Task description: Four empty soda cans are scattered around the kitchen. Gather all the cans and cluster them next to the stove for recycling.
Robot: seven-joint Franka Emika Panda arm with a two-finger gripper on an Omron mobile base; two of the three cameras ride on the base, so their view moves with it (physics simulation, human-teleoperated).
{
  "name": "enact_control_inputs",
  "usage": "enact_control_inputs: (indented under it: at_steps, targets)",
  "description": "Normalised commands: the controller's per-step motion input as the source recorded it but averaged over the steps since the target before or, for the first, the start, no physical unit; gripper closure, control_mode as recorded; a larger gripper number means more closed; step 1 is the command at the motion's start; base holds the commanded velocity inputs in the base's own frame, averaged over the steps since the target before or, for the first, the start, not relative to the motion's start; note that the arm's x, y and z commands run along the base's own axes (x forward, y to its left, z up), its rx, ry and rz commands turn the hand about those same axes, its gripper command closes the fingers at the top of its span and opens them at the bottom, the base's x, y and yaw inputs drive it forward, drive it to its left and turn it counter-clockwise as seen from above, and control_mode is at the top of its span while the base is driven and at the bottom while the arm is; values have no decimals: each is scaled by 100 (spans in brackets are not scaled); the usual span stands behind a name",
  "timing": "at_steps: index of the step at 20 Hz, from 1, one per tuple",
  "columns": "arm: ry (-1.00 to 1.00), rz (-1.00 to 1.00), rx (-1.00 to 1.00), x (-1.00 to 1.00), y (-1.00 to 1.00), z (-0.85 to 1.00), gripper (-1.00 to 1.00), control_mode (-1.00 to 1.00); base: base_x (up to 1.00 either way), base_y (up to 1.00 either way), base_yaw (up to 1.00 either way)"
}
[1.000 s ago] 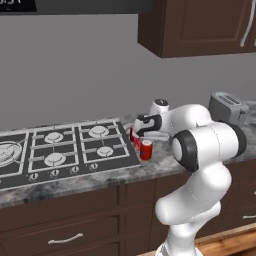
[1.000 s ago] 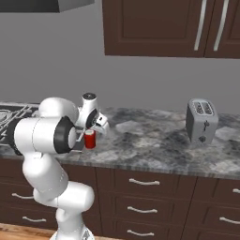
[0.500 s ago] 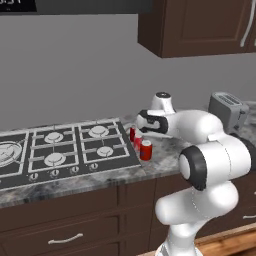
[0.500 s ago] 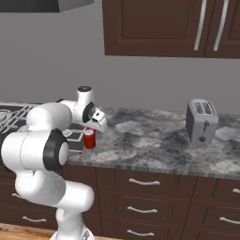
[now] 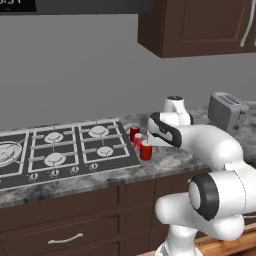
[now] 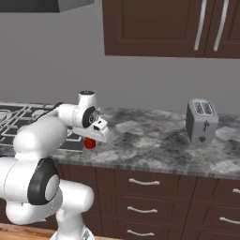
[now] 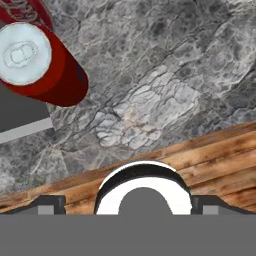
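Tool: sits above the front part of the desk point(image 5: 105, 177), just right of the stove point(image 5: 60, 150); in both base views the white wrist covers it, and the hand view does not make out the finger tips, so I cannot tell whether the jaws are apart or together. Nothing is seen between them.

Hand view: looking down on the marbled grey desk top point(image 7: 165, 85). One soda can point(image 7: 37, 62) stands upright at the upper left, its silvery top facing the camera, a second red can point(image 7: 22, 11) partly visible behind it. A dark corner of the stove edge point(image 7: 20, 115) lies just beside the can. Wooden floor point(image 7: 215, 155) shows past the desk's front edge.

Left base view: three red cans point(image 5: 140, 145) clustered close together on the desk, just beside the stove's right edge. Whether they touch one another is unclear.

Right base view: one red can point(image 6: 90, 142) shows under the wrist. A silver toaster point(image 6: 201, 120) stands well apart to the right, below dark wall cabinets point(image 6: 173, 26).
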Motion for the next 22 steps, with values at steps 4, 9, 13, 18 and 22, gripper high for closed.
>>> enact_control_inputs:
  at_steps: [4, 9, 13, 18, 22]
  targets:
    - [23, -4, -7, -58, -6, -9, -100, -100, 0, 0, 0]
    - [9, -2, -4, -31, 0, -1, -100, -100, 0, 0, 0]
    - [0, 0, 0, 0, 0, 0, -100, -100, 0, 0, 0]
    - [0, 0, 0, 0, 0, 0, -100, 100, -2, 0, -6]
    - [0, 0, 0, 0, 0, 0, -100, 100, 0, 0, -49]
